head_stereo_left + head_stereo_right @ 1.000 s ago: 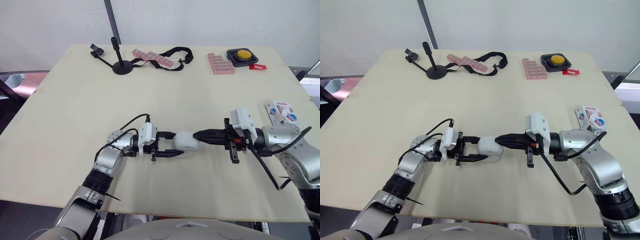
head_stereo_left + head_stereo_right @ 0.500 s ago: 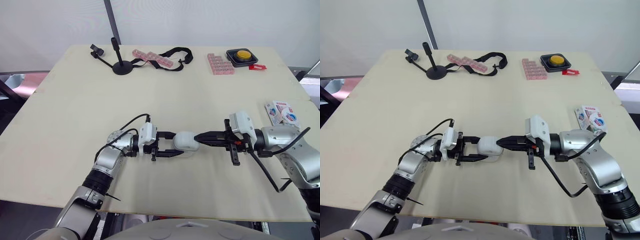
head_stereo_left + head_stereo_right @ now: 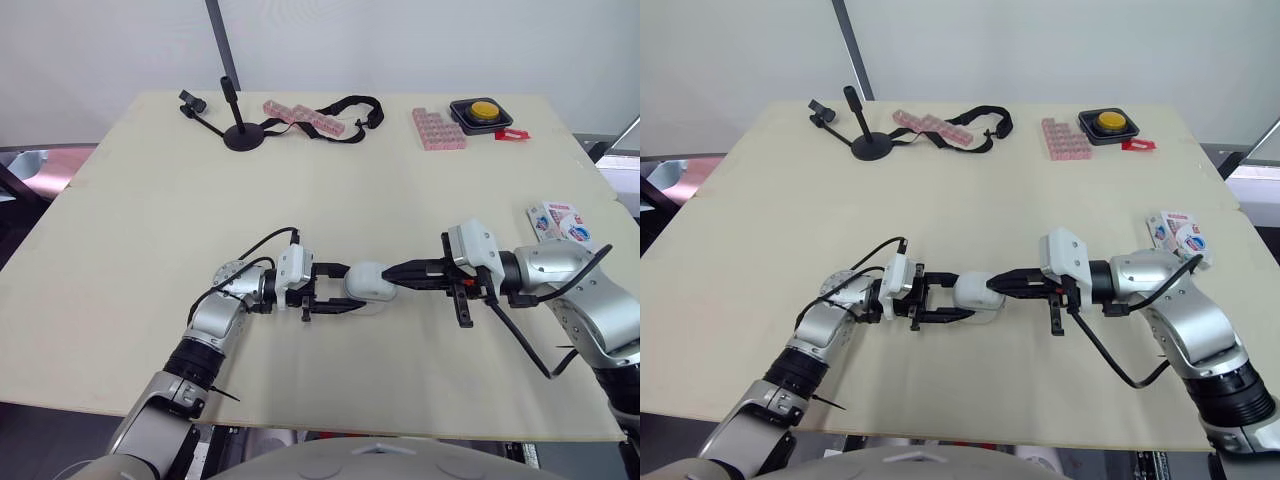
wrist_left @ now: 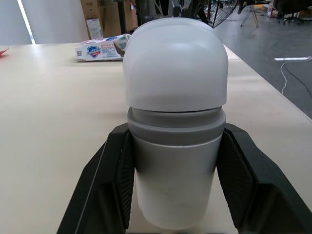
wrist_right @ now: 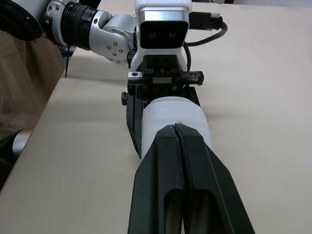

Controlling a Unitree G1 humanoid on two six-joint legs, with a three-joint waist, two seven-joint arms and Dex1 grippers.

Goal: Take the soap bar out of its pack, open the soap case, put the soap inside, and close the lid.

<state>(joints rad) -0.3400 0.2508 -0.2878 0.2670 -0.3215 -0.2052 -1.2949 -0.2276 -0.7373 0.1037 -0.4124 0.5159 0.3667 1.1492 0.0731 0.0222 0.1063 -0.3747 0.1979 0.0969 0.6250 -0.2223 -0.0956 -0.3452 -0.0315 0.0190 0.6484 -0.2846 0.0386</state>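
White soap case [image 3: 370,281] was grasped by the left claw [image 3: 345,288]; the clenched right claw [image 3: 396,270] touched its lid [image 4: 175,58]. Lid seemed nearly shut, so probably only final closing remained.

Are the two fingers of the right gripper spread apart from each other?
No, the right gripper is shut: its two black fingers lie pressed together, tips at the soap case.
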